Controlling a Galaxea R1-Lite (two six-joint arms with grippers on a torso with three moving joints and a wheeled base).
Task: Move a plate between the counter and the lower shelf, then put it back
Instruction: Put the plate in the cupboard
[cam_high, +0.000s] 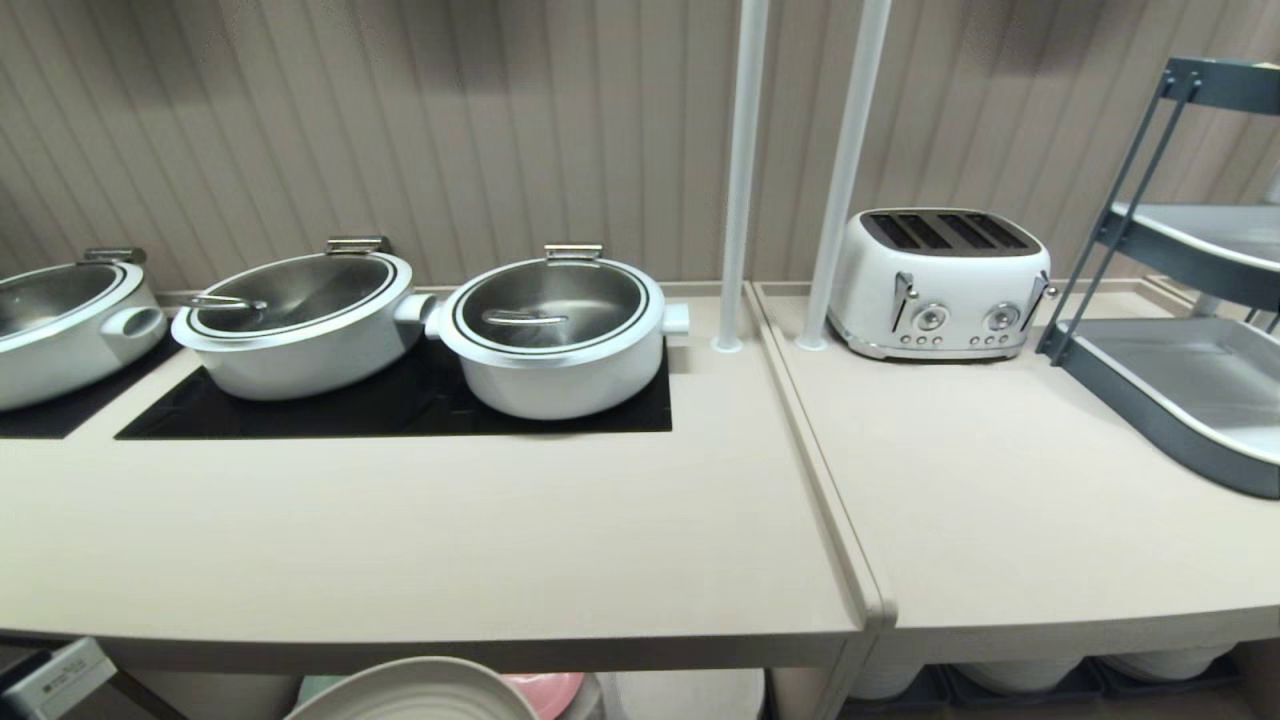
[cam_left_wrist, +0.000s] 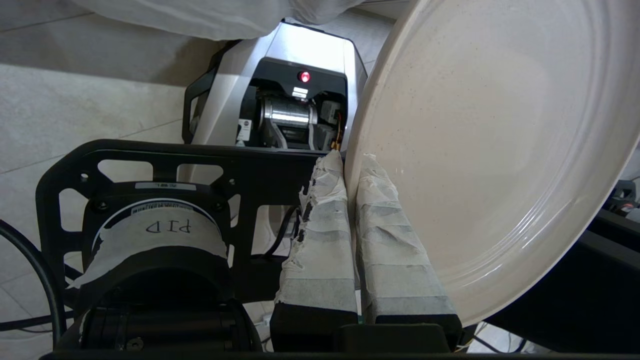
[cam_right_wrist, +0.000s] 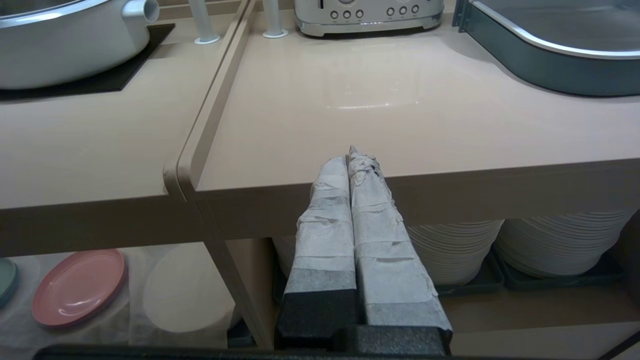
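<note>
Below the counter (cam_high: 450, 540), left end effector (cam_left_wrist: 350, 165) pinches the plate (cam_left_wrist: 490, 150) — rim-first.

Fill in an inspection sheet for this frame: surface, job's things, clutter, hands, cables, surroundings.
Surface: counter bare in front of the black cooktop panel.
Job's things: plate held by its rim, below the counter edge.
Clutter: three white pots, toaster, tiered tray stand.
Hands: left hand shut on plate; right hand shut, empty, before the counter edge.
Cables: black cable near robot base.
Surroundings: pink plate, white plate stacks below.
</note>
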